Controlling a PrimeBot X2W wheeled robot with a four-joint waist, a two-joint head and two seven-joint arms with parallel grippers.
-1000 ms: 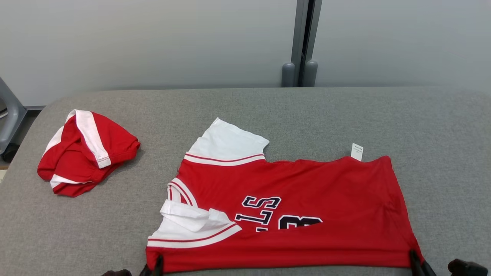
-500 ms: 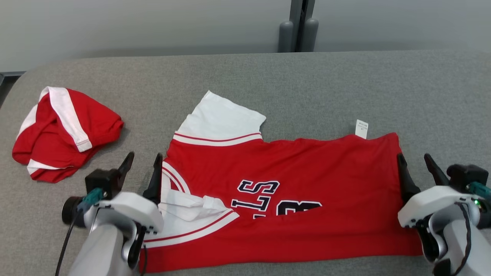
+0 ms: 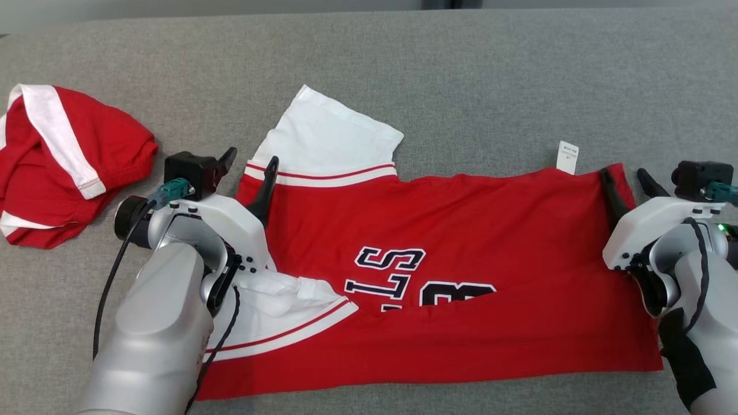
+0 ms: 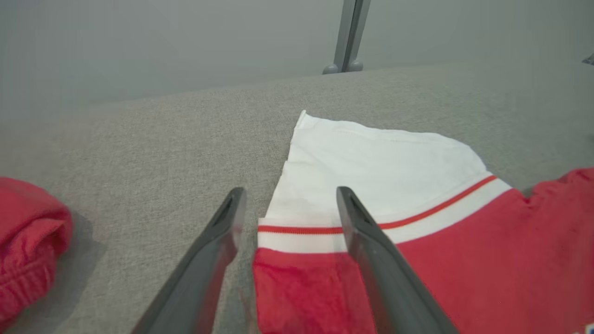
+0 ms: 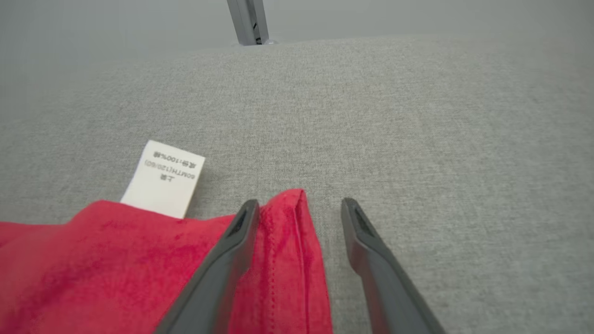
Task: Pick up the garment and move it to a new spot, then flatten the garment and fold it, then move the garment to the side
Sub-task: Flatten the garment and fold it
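The garment [image 3: 461, 242], a red jersey with white sleeves and dark lettering, lies spread on the grey table [image 3: 461, 69], its near edge folded over. My left gripper [image 3: 251, 157] stands open at the jersey's far left corner; in the left wrist view its fingers [image 4: 291, 191] straddle the red-and-white sleeve seam of the garment [image 4: 464, 260]. My right gripper [image 3: 622, 172] is open at the far right corner; the right wrist view shows the red hem corner of the garment [image 5: 116, 260] between that gripper's [image 5: 300, 202] fingers. Neither holds anything.
A second red-and-white garment [image 3: 63, 167] lies bunched at the table's left, also seen as a red bundle [image 4: 28, 246] beside my left gripper. A white care label [image 3: 568, 157] sticks out past the jersey's far edge. Bare grey table stretches beyond the jersey.
Both grippers have opened, let go of the jersey's near hem and moved forward to its far corners. The head camera has tilted down, shifting the whole picture.
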